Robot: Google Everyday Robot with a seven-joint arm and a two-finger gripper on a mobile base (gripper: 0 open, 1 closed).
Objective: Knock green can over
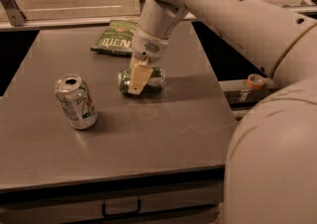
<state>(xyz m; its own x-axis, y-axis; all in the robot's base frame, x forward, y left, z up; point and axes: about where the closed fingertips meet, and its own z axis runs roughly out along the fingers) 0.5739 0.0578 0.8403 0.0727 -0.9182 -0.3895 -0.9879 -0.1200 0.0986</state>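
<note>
The green can [154, 80] is a small dark green metallic can lying on its side on the grey table [163, 134], a little behind the middle. My gripper [138, 78] reaches down from the white arm at the top and sits right against the can's front, covering its middle. The can's ends show on both sides of the gripper.
A white-silver can with red and green marks [76, 101] stands upright at the left. A flat green chip bag [116, 36] lies at the back of the table. An orange tape roll [255, 81] sits on a ledge to the right, past the table edge.
</note>
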